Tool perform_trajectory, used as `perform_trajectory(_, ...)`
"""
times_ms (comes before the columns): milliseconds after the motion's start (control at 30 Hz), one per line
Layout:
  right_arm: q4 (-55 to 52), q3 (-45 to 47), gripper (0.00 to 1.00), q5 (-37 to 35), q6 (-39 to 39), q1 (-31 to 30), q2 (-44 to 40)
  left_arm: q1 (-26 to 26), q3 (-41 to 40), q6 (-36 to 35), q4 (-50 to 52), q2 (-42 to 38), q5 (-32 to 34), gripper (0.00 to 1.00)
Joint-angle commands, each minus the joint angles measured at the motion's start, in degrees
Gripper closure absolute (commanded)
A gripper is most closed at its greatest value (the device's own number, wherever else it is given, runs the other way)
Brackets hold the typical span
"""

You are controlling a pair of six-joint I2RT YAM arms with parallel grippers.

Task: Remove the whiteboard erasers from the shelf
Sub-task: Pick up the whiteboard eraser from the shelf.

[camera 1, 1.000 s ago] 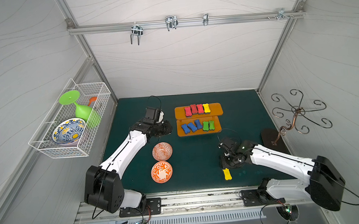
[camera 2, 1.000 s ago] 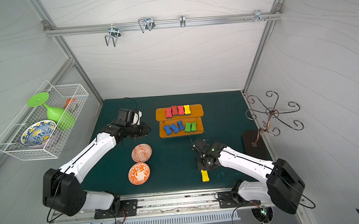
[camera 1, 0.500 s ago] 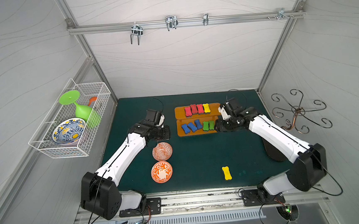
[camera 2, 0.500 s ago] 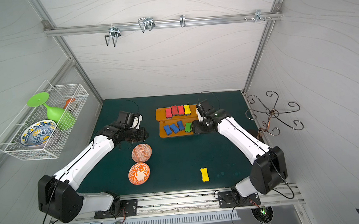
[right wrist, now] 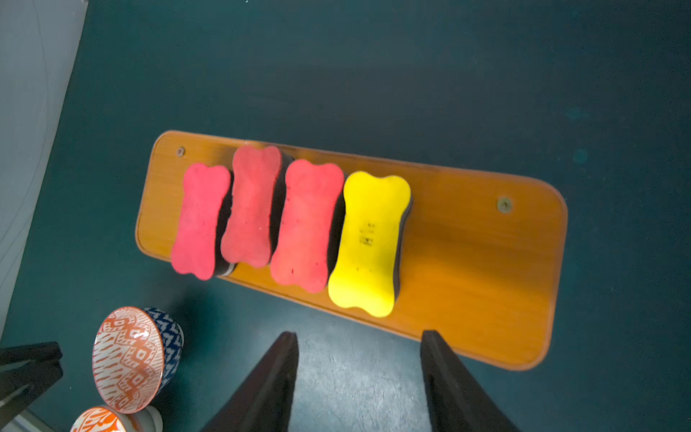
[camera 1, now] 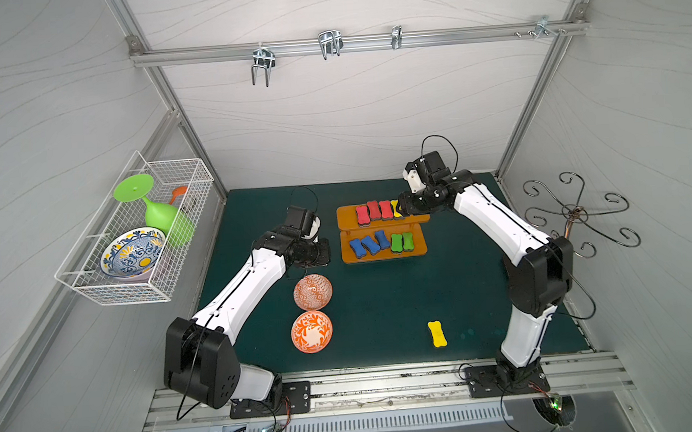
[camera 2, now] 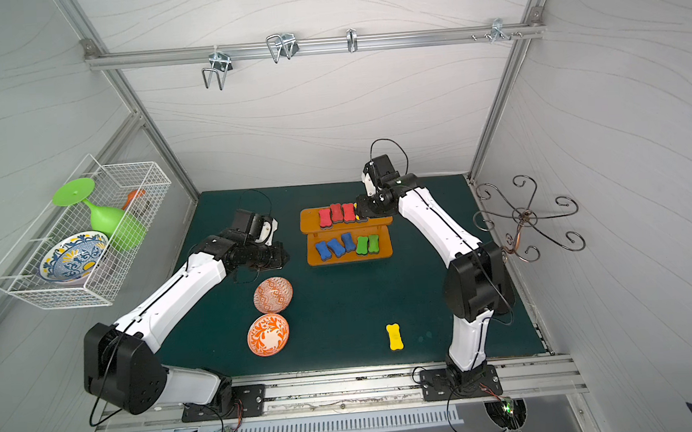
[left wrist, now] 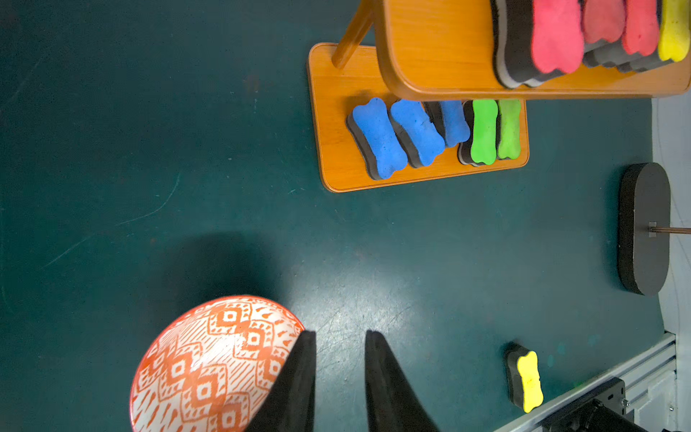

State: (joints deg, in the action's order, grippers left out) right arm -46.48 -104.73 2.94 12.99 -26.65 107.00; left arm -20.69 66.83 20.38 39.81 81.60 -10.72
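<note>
While R gripper [right wrist: 359,333] gapes, yellow eraser [right wrist: 368,243] lies long-axis crosswise on shelf [right wrist: 478,262].

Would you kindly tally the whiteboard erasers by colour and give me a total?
red erasers: 3
yellow erasers: 2
blue erasers: 3
green erasers: 2
Total: 10
</note>
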Motion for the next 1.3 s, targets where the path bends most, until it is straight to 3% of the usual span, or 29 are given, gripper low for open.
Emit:
perform_trajectory(0,-1.6,-3.7,0.42,-1.3,-1.7,0.3,2.6,-0.1,2.3,0.3,-1.2,0.7,-0.4,0.73)
perform_trajectory(567,-1.4,-6.1,0.43,-3.1,-2.6,0.2,8.6,-0.1,0.1,0.2,-1.8,0.6,0.5,0.73)
perform_trajectory(1267,-1.5,-5.5,0.46,-6.7,-3.5,0.8,7.1,-0.1,-0.5,0.0,-1.8,-0.5,1.2,0.73)
